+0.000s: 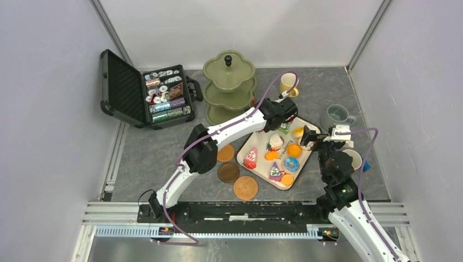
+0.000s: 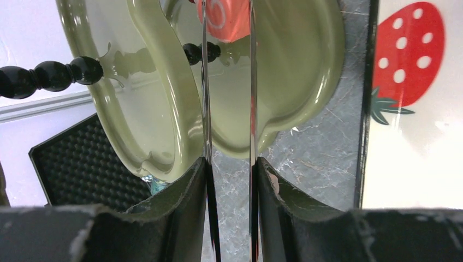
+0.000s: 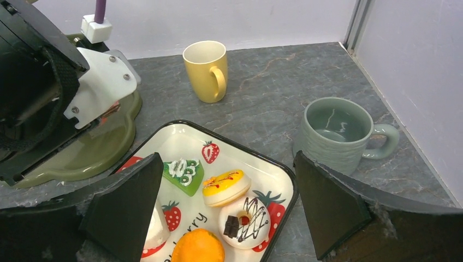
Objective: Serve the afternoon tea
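Observation:
The olive-green stand (image 1: pixel 229 82) is at the back; its tiers fill the left wrist view (image 2: pixel 295 71). My left gripper (image 1: pixel 281 114) is at the stand's bottom tier (image 3: pixel 93 153), by the tray's far corner. It (image 2: pixel 228 33) is shut on a red cake (image 2: pixel 232 19). My right gripper (image 3: pixel 226 164) is open and empty above the strawberry tray (image 3: pixel 284 180). Below it lie a yellow-topped cake (image 3: pixel 226 186), a white donut (image 3: pixel 244 221) and a green cake (image 3: pixel 183 174). The yellow mug (image 3: pixel 206 71) and grey-green mug (image 3: pixel 336 134) stand behind the tray.
Three brown coasters (image 1: pixel 228 172) lie left of the tray (image 1: pixel 256 143). The open black poker chip case (image 1: pixel 158 95) is at the back left. A pale mug (image 1: pixel 354 158) is mostly hidden behind my right arm. Walls close in the back and both sides.

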Available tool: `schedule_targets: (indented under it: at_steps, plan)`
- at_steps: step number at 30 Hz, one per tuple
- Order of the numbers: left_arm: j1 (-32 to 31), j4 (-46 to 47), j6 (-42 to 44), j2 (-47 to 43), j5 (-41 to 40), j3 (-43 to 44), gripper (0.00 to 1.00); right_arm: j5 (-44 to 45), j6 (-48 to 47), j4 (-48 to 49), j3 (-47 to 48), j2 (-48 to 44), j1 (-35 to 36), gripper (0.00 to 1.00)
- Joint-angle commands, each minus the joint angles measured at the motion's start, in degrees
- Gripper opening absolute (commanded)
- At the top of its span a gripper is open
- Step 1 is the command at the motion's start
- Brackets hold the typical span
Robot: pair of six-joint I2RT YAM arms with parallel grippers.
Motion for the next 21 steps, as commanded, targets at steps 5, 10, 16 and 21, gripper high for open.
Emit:
schedule_targets:
  at_steps: [5,10,16,21]
  plan:
    - [0.7,1.3,2.2,1.1,-3.3,2.4,0.42,1.3,0.8,0.7,0.9,-0.2,0.5,0.98]
    - [0.8,1.4,1.9,1.2,-2.7,2.5,0.49,1.1,0.9,1.0,0.8,-0.2,0.7,0.98]
    - [0.7,1.3,1.7,0.7,-1.7,2.2,0.55,0.7,0.9,1.3,0.7,0.0,0.7,0.98]
    - [0.3,1.4,1.1,-0.7,-0.8,1.5,0.55,0.6,0.8,1.4,0.5,-0.1,0.8,0.98]
